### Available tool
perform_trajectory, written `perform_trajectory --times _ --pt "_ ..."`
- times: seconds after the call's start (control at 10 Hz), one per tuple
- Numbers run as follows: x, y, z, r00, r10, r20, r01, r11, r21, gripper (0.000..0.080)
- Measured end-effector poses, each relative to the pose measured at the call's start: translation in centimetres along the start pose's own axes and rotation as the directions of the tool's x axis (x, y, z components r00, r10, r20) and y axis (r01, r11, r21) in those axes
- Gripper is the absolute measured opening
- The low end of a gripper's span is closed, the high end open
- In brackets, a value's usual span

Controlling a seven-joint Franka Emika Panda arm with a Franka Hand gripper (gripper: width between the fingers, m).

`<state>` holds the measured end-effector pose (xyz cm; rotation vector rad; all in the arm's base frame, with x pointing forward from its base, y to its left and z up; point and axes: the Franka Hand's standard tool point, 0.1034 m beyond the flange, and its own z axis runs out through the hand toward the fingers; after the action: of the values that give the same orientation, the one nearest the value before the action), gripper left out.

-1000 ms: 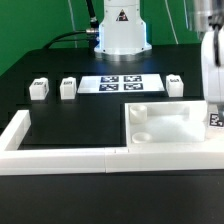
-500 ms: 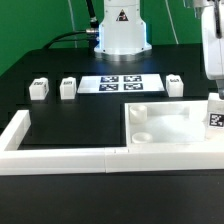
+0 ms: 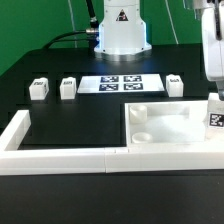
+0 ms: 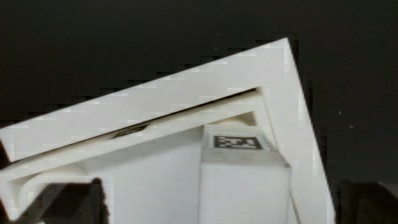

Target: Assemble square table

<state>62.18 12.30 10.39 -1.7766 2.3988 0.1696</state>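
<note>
The square table top (image 3: 170, 125) is a white slab with a raised rim and round sockets, at the front on the exterior view's right. A tagged white leg (image 3: 216, 114) stands upright at its corner on that side. It also shows in the wrist view (image 4: 244, 165), inside the slab's corner (image 4: 267, 70). My gripper (image 3: 213, 86) hangs just above this leg. In the wrist view the gripper (image 4: 214, 195) looks open, with a dark finger (image 4: 68, 203) standing apart from the leg. Three more legs (image 3: 39, 89), (image 3: 68, 87), (image 3: 175, 83) lie on the black table.
The marker board (image 3: 120, 84) lies flat at the middle back. Long white bars (image 3: 60, 158) form a low fence along the front and around the corner on the exterior view's left. The robot base (image 3: 120, 35) stands behind.
Since a second ago my arm has risen off the leg at the slab's corner, showing more of the leg and its tag. Nothing has moved in the last half second.
</note>
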Motion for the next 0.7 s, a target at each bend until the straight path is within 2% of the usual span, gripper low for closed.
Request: perform_trajectory --times 0.5,0.7 --pt "-0.1 0.1 0.0 1.0 -0.017 0.0 0.017 1.0 -0.001 0.0649" --pt "-0.2 1.6 -1.3 0.993 -0.122 0.007 0.122 0.993 0.0 0.0649"
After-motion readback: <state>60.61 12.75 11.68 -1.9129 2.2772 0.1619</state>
